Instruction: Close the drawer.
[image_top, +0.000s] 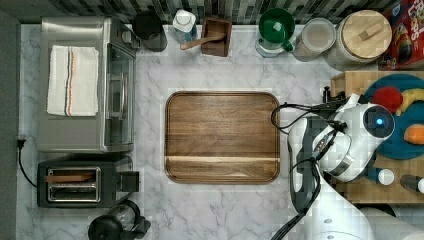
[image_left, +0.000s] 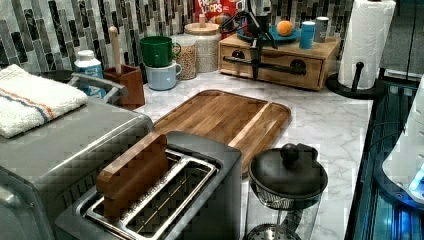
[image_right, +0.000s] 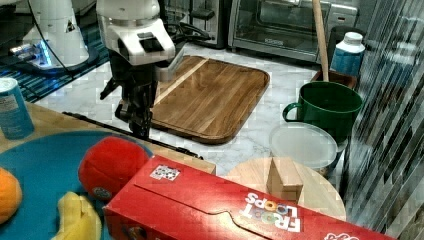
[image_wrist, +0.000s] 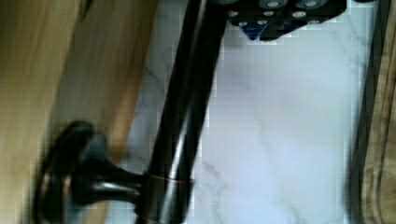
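A kitchen is shown: a marble counter (image_top: 235, 210) is backed by tiles and lined with a toaster (image_top: 82, 184), toaster oven (image_top: 87, 82), mugs (image_left: 159, 51) and cereal box (image_right: 240, 207).

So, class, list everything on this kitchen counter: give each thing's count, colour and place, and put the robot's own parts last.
Tray: one, dark brown wood, counter centre.
Toaster oven: one, silver, the top view's left, a white striped towel on top.
Toaster: one, dark grey, below the oven in the top view.
Coffee press: one, black lid, beside the toaster.
Mugs: green mug stacked on pale blue mug, by the backsplash.
Jars: two, clear, wooden-lidded jar the bigger.
Cereal box: one, red.
Drawer: one, pale wood, black bar handle.
Paper towel roll: one, white.
Gripper: black, at the handle.
Arm: white.
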